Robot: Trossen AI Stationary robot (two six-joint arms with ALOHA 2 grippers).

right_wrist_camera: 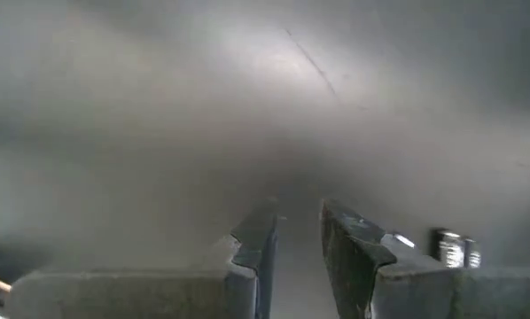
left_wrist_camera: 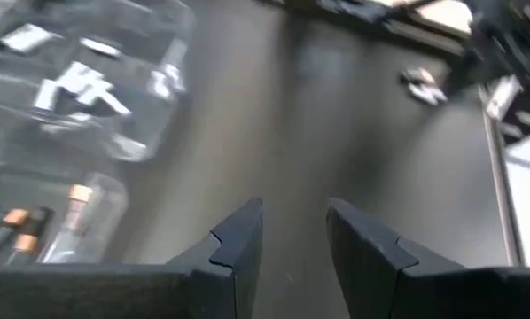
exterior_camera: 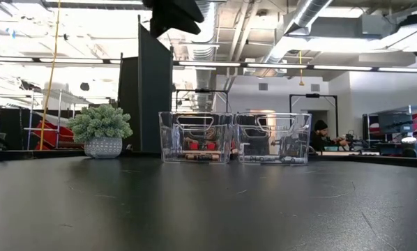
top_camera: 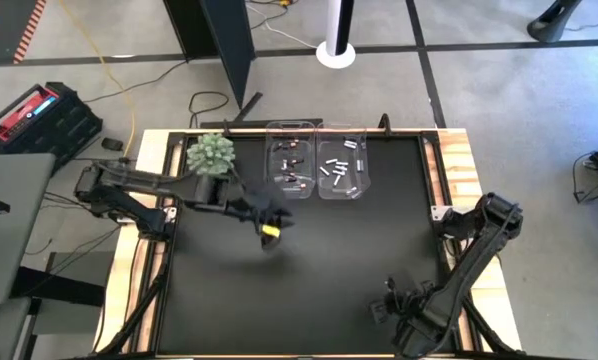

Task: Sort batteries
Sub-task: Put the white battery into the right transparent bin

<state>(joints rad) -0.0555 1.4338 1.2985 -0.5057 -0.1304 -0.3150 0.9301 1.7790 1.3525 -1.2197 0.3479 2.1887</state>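
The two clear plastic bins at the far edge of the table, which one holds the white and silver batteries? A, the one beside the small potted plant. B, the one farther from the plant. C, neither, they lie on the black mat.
B: in the high view the white and silver batteries lie in the clear plastic bin farther from the small potted plant.

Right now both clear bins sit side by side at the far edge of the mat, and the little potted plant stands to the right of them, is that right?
Not quite. The potted plant stands to the left of the two clear bins, not the right. The high view shows it beside the left bin, and the low view agrees. The bins do sit side by side at the mat's far edge.
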